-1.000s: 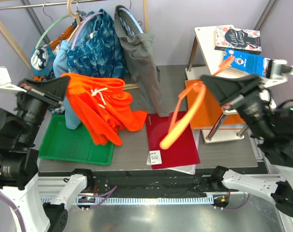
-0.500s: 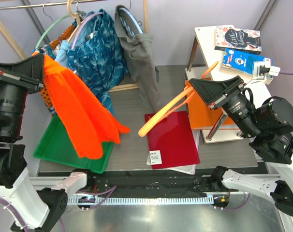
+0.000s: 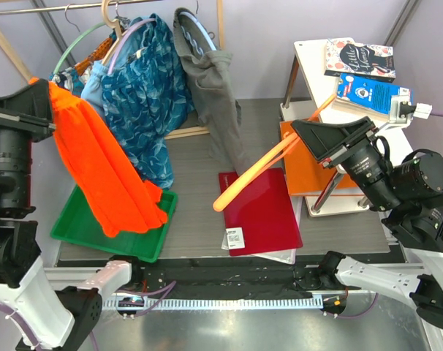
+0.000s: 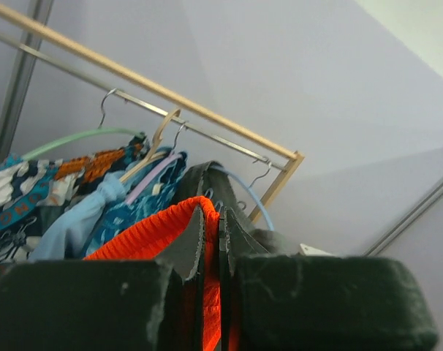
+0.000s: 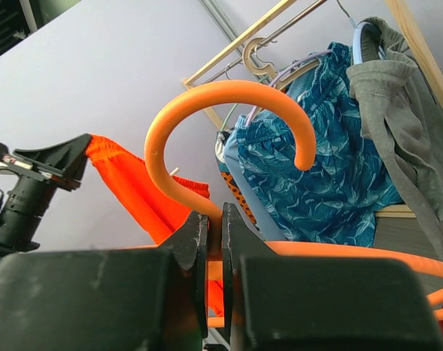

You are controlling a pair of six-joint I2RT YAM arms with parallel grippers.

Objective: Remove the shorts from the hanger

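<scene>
Left side: left hand (image 3: 37, 93) raised high, beside the clothes rack (image 3: 220, 22). Its jaws are clamped on the waistband edge of the shorts (image 3: 104, 172). The left wrist view confirms it: fingers pressed together with orange mesh (image 4: 145, 238) pinched between them.

- Shorts hang in a long drape from that grip, with nothing else holding them. The lower hem is over the green tray (image 3: 79, 235); contact with the tray cannot be told.
- Shorts are well apart from the hanger (image 3: 254, 175).

Right side: right hand (image 3: 303, 131) is closed on the hanger's neck, just under the hook (image 5: 225, 95).

- The hanger is bare and held off the surface (image 3: 199, 168).
- Its frame slants down toward the left, and its low corner hovers above the red mat (image 3: 269, 216).

Surroundings:
- On the rack behind hang a blue patterned garment (image 3: 145, 88) and grey shorts (image 3: 214, 95).
- A side stand at far right carries books (image 3: 360, 60).
- An orange board (image 3: 313, 175) lies below the books.
</scene>
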